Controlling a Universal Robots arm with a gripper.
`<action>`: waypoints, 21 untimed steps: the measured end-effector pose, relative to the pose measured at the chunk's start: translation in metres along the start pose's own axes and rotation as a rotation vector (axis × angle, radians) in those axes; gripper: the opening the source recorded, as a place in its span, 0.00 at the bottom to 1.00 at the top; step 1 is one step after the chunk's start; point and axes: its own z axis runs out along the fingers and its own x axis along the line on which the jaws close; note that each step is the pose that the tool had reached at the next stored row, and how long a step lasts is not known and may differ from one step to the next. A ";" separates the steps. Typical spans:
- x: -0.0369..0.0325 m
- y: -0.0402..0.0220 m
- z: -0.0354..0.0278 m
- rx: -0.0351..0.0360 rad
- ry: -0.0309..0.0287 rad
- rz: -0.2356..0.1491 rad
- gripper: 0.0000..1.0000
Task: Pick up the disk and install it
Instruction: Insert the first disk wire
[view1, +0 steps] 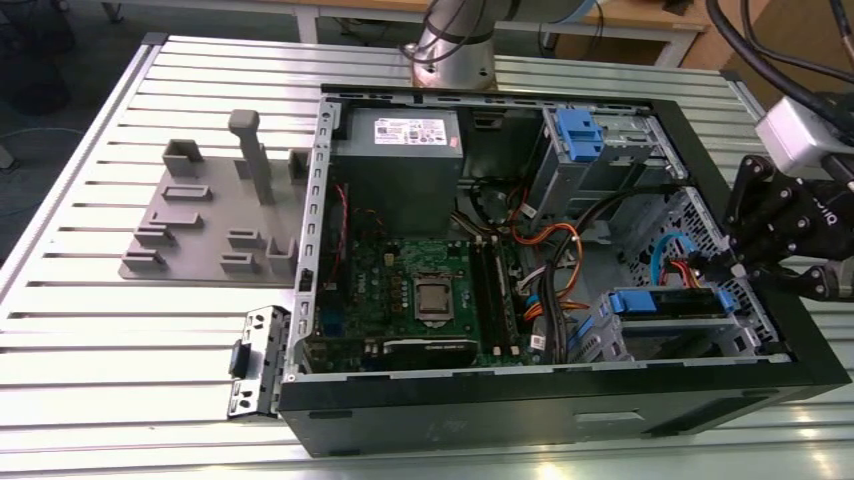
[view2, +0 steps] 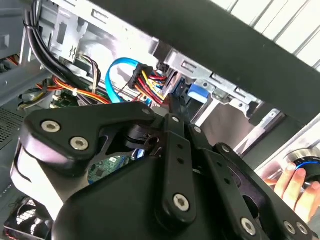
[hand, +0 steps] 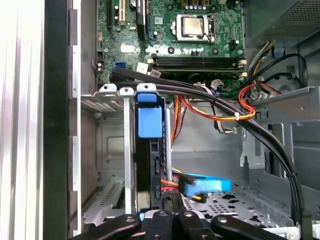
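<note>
One disk (view1: 671, 303) seated in its cage, cables (hand: 215, 107) crowding beside, gripper (view1: 747, 270) nearby, jaws closed

The disk (view1: 671, 303) stands on edge in my case's drive bay, at about four o'clock in the exterior view. Its bright blue bracket (hand: 149, 121) frames a dark body (hand: 150, 165), seated between grey metal walls.

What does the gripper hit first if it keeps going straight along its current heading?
Most likely the disk in its blue bracket: in the first wrist view it stands in the drive bay directly ahead of the gripper. Depth is unclear; the blue cable connector sits close beside that line.
</note>
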 end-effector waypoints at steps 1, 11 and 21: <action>-0.0002 -0.0021 -0.0001 -0.0023 -0.0001 0.000 0.10; -0.0020 -0.0040 -0.0200 -0.0042 -0.0001 0.000 0.10; -0.0020 -0.0039 -0.0205 -0.0042 -0.0001 0.000 0.10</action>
